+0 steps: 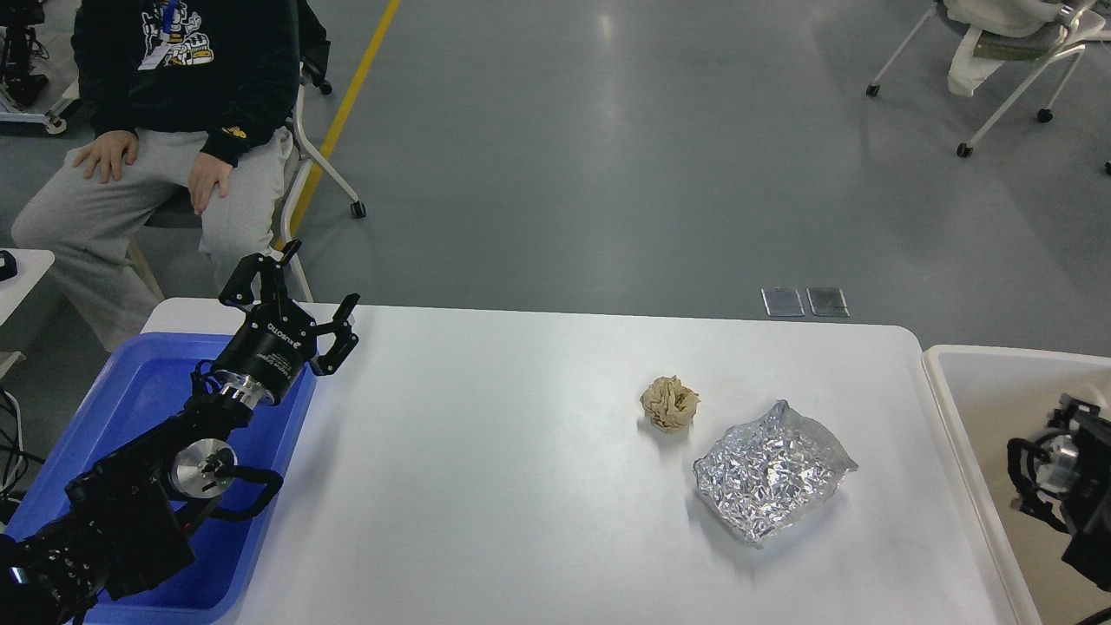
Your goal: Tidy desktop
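The white desktop [521,486] holds a crumpled beige paper ball [669,404] and a crumpled silver foil bag [771,470] just right of it, both right of centre. My left gripper [319,278] is open and empty, raised above the far left corner of the desktop at the edge of the blue tray. My right gripper [1046,460] shows dark and partly cut off at the right edge, over the beige tub. Its fingers cannot be told apart. It is well right of the foil bag.
A blue plastic tray [139,408] lies at the left end under my left arm. A beige tub [963,408] stands off the right end. A seated person [165,121] is beyond the far left corner. Office chairs [1007,52] stand far right.
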Tool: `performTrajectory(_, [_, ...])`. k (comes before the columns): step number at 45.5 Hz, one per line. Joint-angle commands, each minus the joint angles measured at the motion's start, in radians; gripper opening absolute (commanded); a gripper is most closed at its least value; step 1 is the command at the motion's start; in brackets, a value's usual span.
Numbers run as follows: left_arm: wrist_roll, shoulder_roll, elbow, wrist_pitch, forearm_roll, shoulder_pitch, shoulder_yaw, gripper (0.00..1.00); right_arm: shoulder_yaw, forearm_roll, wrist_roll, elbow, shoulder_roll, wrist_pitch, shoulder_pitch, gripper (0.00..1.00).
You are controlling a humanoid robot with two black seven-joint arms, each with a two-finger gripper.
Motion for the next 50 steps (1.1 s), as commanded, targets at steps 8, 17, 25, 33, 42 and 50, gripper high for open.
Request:
performTrajectory(8, [-0.002, 0.0, 0.0, 0.0, 0.0, 0.0, -0.001, 1.0, 0.23, 0.014, 0.0, 0.514, -0.162, 0.051, 0.093, 1.0])
performTrajectory(17, [-0.003, 0.0, 0.0, 0.0, 0.0, 0.0, 0.001, 1.0, 0.325, 0.0, 0.003, 0.748, -0.181, 0.196, 0.096, 1.0])
performTrajectory(25, [-0.003, 0.0, 0.0, 0.0, 0.0, 0.0, 0.001, 1.0, 0.35, 0.0, 0.004, 0.8, -0.126, 0.351, 0.091, 1.0])
performTrajectory(33, [-0.003, 0.0, 0.0, 0.0, 0.0, 0.0, 0.001, 1.0, 0.436, 0.0, 0.012, 0.8, 0.0, 0.528, 0.026, 1.0])
performTrajectory(42, [-0.003, 0.0, 0.0, 0.0, 0.0, 0.0, 0.001, 1.0, 0.456, -0.002, 0.033, 0.786, 0.126, 0.565, -0.027, 1.0])
performTrajectory(50, [-0.003, 0.0, 0.0, 0.0, 0.0, 0.0, -0.001, 1.0, 0.453, -0.003, 0.07, 0.782, 0.189, 0.566, -0.079, 1.0])
